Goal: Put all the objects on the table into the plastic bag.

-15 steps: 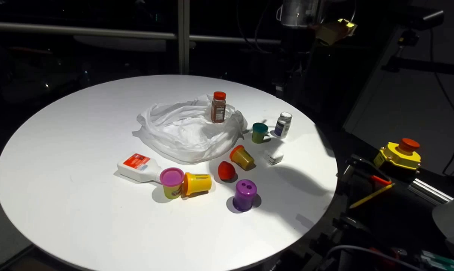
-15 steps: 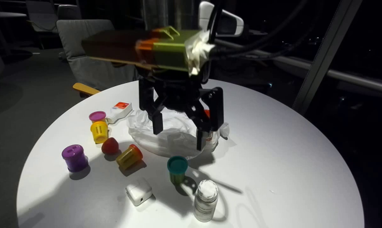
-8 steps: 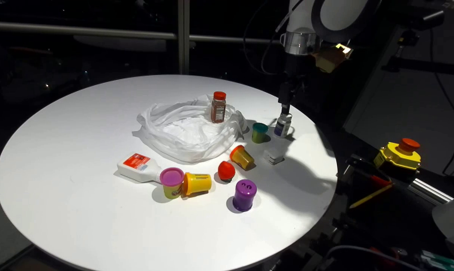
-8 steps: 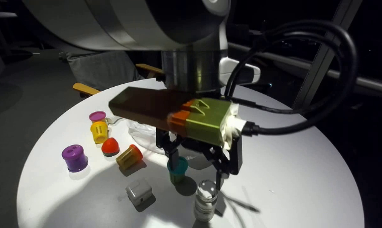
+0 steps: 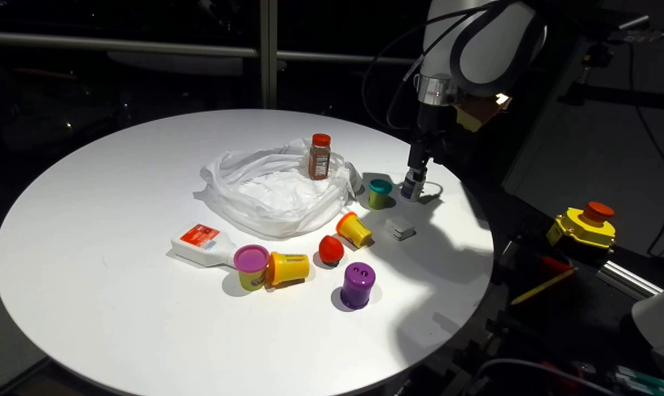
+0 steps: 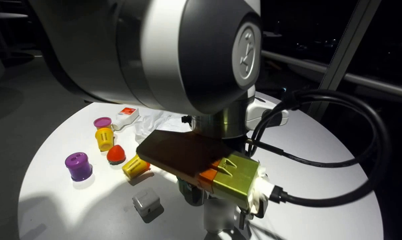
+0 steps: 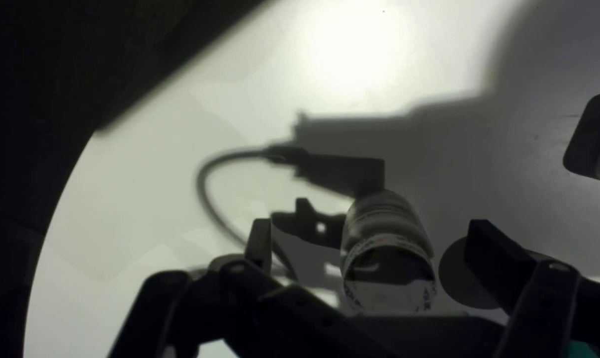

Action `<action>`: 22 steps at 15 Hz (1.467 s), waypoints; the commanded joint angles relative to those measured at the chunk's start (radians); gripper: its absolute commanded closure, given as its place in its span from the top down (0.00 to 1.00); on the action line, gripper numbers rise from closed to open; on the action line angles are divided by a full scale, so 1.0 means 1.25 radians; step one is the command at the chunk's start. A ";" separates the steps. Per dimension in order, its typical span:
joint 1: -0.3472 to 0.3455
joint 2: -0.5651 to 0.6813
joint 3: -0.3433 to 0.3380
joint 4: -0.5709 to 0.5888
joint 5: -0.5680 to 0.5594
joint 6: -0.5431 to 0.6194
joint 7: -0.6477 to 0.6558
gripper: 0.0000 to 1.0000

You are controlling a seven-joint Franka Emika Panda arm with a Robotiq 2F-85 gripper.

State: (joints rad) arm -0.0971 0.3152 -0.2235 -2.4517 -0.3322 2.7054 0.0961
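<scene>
Nearest is a bare stretch of the round white bench (image 5: 210, 341), grey shadow (image 5: 436, 258) lying over its right side in an exterior view. Toward the front, a purple plastic jar with holes in its top (image 5: 357, 286) stands upright. A yellow-green tub with a magenta lid (image 5: 251, 268) stands too; just beside it, a plain yellow tub (image 5: 290, 268) lies over, rim end toward it. A flat-sided white plastic bottle with a red label (image 5: 202, 245) lies with its neck toward the magenta-lidded tub, long axis running across. A red dome-shaped piece (image 5: 330, 249) sits near a yellow tub with an orange-red lid (image 5: 356, 230), lying with that lid toward the crumpled white plastic bag (image 5: 282, 224). Next come a small rounded white box (image 5: 400, 227) and an upright green tub with a teal lid (image 5: 379, 194). The small bottle with a blue-and-white label (image 5: 411, 191) stands on the bench, long axis vertical, its top between the jaws, spread wide with a gap on each side in the wrist view. The bag's mouth faces up; a clear jar with a red lid (image 5: 319, 160) stands upright within its far side. Farthest, a horizontal metal rail (image 5: 117, 44) meets a grey post (image 5: 269, 60) against the dark.
</scene>
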 commanded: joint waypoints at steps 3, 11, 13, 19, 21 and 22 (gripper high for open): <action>-0.019 0.032 0.005 0.039 0.060 0.024 -0.026 0.75; -0.005 -0.018 -0.008 0.041 0.090 -0.047 -0.025 0.23; 0.016 -0.074 -0.028 0.049 0.065 -0.143 0.013 0.19; 0.056 -0.196 0.067 0.174 0.067 -0.398 0.061 0.19; 0.074 -0.176 0.110 0.228 0.084 -0.398 0.081 0.19; 0.084 -0.131 0.128 0.268 0.084 -0.384 0.101 0.19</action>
State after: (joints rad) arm -0.0238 0.0804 -0.1176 -2.2263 -0.2433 2.2411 0.1664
